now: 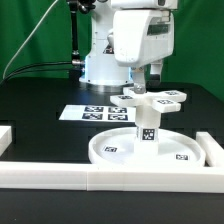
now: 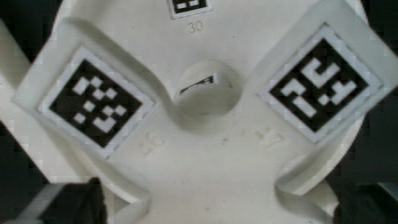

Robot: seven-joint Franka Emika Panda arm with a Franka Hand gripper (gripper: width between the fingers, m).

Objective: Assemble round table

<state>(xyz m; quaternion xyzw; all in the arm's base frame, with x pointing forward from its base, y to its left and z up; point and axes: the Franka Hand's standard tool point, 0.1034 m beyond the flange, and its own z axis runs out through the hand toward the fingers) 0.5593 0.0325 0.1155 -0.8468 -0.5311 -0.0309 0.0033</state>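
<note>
White tagged cross-shaped piece (image 1: 150, 99) atop upright leg (image 1: 147, 126) on disc (image 1: 110, 150).

Round disc (image 1: 150, 152), cylinder leg (image 1: 146, 122) and cross-shaped piece (image 2: 196, 110): white plastic, smooth, matt to faintly satin, with flat black-and-white printed tags. Table (image 1: 40, 110): black, matt. Marker board (image 1: 95, 114): thin white sheet, paper-like, matt.

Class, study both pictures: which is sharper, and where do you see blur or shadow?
Exterior view: evenly lit and fairly sharp, the round disc pale against the dark table. Wrist view: the cross-shaped piece fills the frame, soft and blurred, shadow in the notch between two of its arms.
</note>
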